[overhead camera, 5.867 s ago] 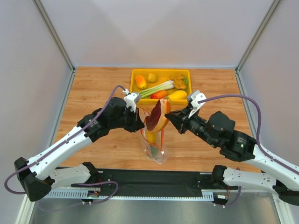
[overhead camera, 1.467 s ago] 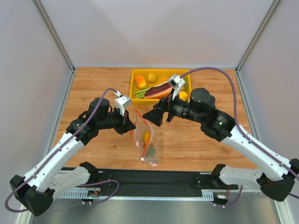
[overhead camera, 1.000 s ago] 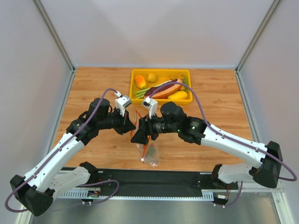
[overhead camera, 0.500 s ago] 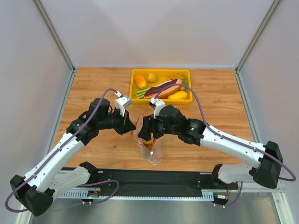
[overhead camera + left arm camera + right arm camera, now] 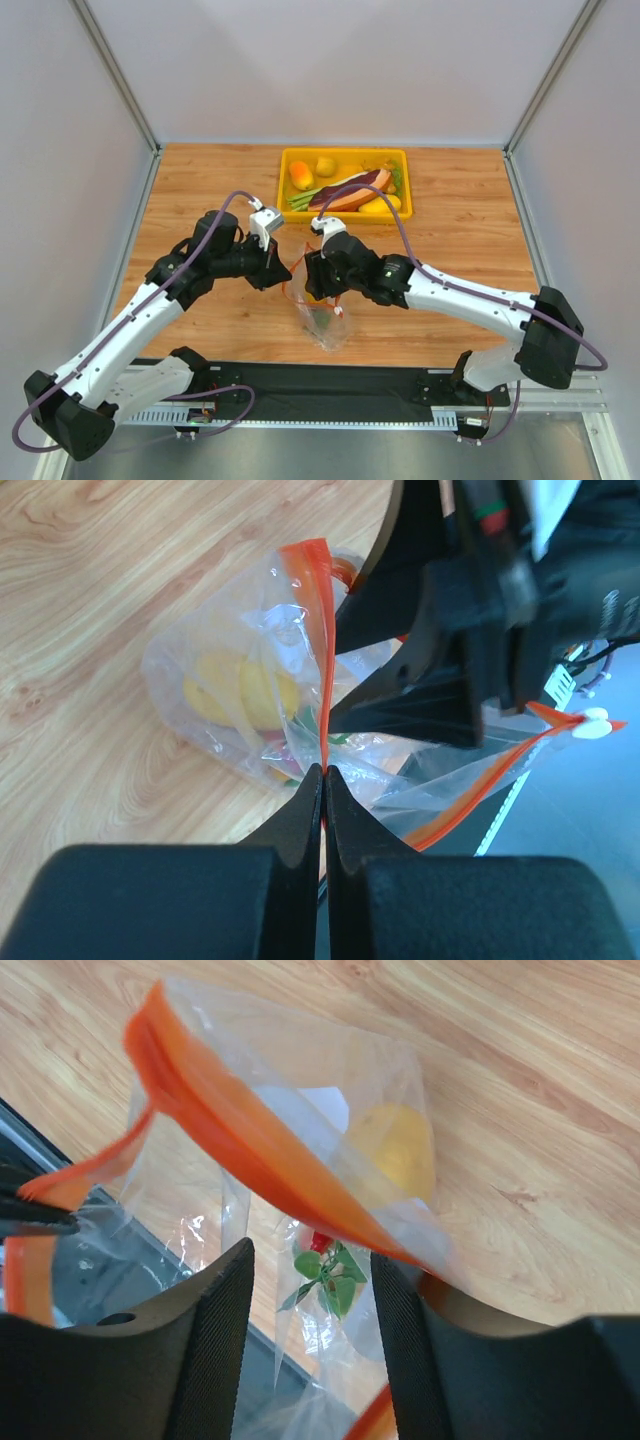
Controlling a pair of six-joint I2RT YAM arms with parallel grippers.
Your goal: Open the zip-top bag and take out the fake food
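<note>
The zip-top bag [image 5: 322, 318] hangs just above the table, its mouth up. My left gripper [image 5: 325, 770] is shut on the bag's red-orange zip strip [image 5: 322, 660]. A white slider tab [image 5: 597, 718] sits at the far end of the other lip. Inside lie fake food pieces: a yellow fruit [image 5: 395, 1145], a red bit [image 5: 320, 1242] and green leaves [image 5: 332, 1278]. My right gripper [image 5: 312, 1252] is open at the bag's mouth, with the strip [image 5: 250, 1150] crossing just ahead of its fingers. The maroon meat slice [image 5: 350, 189] lies in the yellow bin [image 5: 290, 156].
The yellow bin at the back of the wooden table also holds an orange piece [image 5: 301, 175], a yellow round piece [image 5: 326, 166], a green-and-white leek [image 5: 300, 200] and a mango-like piece [image 5: 380, 205]. A black rail [image 5: 330, 385] runs along the near edge.
The right gripper left the meat slice in the bin, swung back to the bag's mouth and is now closing its half-open jaws. The left gripper has kept its hold on the strip.
</note>
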